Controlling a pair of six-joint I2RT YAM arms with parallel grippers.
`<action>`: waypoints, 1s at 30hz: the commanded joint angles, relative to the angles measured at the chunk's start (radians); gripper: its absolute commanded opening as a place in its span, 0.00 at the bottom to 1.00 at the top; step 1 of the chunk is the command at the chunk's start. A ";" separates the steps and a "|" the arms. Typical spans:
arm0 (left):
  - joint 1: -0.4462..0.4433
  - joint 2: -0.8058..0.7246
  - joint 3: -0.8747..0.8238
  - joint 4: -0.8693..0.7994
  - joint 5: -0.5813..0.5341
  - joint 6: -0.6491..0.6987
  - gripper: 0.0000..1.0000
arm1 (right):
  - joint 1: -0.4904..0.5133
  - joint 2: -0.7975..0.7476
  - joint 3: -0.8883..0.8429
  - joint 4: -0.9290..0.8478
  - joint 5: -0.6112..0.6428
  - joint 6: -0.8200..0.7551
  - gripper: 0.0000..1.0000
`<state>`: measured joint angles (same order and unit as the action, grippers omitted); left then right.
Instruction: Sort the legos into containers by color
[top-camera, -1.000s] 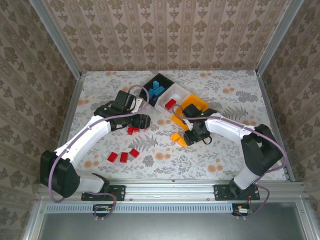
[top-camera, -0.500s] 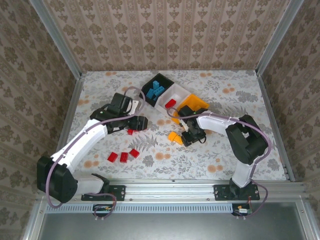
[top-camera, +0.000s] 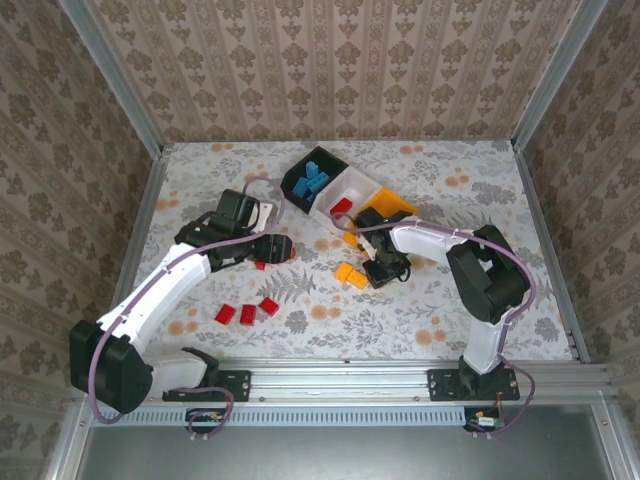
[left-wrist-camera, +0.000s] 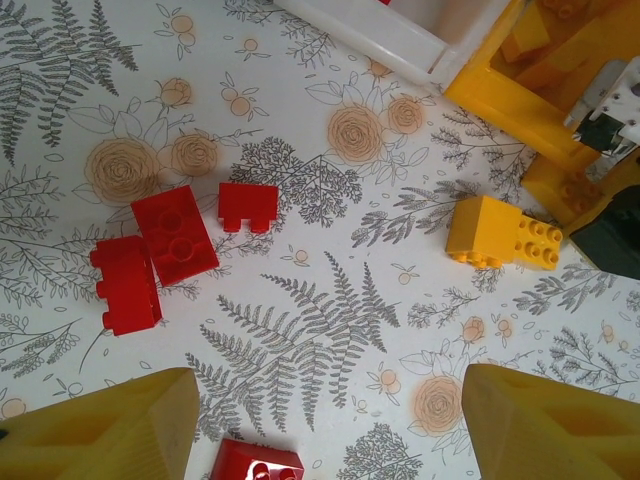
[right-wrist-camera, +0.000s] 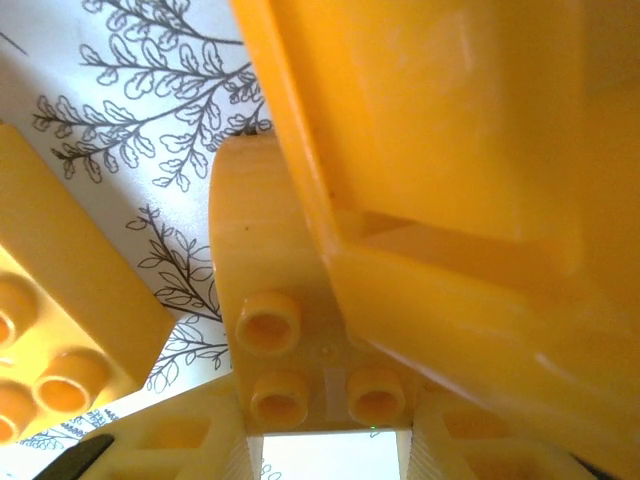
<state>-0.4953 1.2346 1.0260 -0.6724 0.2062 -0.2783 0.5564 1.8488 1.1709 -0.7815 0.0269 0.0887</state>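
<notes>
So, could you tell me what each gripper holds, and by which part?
Right gripper pinches a small orange plastic brick by its sides; left gripper holds nothing.

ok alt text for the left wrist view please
The left hand hangs open over a floral table, its yellow fingers at the bottom corners. A cluster of red legos lies on the left, a few orange legos on the right, near the orange bin.

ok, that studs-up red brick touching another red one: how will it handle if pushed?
The red brick looks like hard plastic: probably stiff and light. Lying flat, studs up, it should slide, not roll or tip. It touches a second red brick, so a push likely shifts both.
</notes>
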 joint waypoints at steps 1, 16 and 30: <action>0.007 -0.021 -0.005 -0.004 0.016 -0.024 0.71 | 0.015 -0.042 -0.030 0.059 -0.026 0.007 0.34; 0.011 -0.015 -0.027 0.039 0.054 -0.036 0.71 | -0.026 -0.509 0.007 -0.073 -0.219 0.196 0.35; 0.012 -0.134 -0.098 -0.009 0.046 -0.065 0.72 | -0.234 -0.071 0.429 -0.102 -0.302 0.339 0.36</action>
<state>-0.4892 1.1290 0.9508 -0.6556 0.2474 -0.3187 0.3428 1.7409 1.5627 -0.8448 -0.2535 0.3759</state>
